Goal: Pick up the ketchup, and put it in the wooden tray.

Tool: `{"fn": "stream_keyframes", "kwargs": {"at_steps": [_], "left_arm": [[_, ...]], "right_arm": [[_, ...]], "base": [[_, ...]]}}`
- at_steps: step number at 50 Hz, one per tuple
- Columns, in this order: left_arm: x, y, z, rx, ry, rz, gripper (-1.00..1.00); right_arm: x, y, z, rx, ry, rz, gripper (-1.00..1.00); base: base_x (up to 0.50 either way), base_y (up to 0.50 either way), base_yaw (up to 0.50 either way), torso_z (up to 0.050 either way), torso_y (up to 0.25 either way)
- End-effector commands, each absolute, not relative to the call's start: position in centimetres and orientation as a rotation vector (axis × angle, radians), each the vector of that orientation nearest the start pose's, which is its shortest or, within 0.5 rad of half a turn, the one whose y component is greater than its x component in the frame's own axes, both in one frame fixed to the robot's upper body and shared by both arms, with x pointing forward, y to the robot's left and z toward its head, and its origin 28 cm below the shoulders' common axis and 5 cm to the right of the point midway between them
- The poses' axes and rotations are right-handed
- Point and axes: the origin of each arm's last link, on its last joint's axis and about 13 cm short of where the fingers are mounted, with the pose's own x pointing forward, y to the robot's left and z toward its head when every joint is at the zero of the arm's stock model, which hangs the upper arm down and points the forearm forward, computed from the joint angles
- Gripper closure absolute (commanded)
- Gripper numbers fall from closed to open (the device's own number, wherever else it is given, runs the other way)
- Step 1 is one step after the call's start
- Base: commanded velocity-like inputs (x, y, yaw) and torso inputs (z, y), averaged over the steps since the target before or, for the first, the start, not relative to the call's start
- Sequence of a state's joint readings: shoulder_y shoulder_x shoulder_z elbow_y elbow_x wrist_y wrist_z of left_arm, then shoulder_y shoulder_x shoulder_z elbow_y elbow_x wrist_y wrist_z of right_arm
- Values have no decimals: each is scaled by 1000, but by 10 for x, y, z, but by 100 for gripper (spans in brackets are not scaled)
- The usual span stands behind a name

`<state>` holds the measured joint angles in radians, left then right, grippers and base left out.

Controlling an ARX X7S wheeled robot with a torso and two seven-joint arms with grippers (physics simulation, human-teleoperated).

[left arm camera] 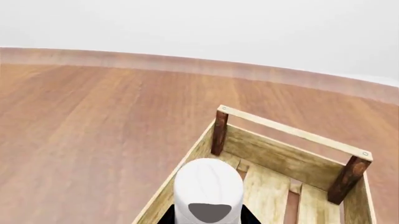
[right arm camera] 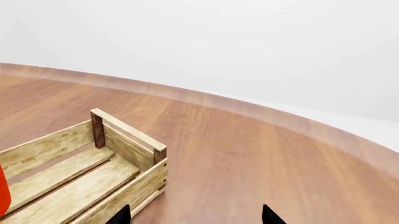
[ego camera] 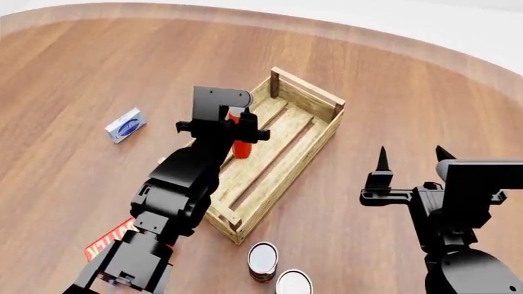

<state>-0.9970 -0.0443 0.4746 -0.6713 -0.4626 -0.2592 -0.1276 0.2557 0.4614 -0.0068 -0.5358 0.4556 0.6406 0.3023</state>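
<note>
Over the tray (ego camera: 315, 131), your left gripper (ego camera: 237, 125) clamps the ketchup (ego camera: 240, 147); lower, then release. Right gripper (ego camera: 410, 160) gapes empty.

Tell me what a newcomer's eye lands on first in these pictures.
First, the red ketchup clamped upright in the left gripper, over the wooden tray at the table's middle. Next, the right gripper, open and empty to the tray's right, and the two cans near the tray's front corner.

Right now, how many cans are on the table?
2. Both stand close together beside the wooden tray's near corner: one can and another cut off by the picture edge. The arms could hide others.
</note>
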Motion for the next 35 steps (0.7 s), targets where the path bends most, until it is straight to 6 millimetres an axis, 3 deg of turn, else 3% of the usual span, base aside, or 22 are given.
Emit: {"fn": "stream_keyframes", "kwargs": {"at_steps": [1,35], "left_arm": [[392,148,158,-44,9,-228,100],[397,146,133,-38,76,-209,100]], "right_arm": [[232,-159,150,-91,-109,-86,-100],[228,-160,145,-86,-102,-94,-100]], "base": [[0,0,0,0,0],[0,0,0,0,0]]}}
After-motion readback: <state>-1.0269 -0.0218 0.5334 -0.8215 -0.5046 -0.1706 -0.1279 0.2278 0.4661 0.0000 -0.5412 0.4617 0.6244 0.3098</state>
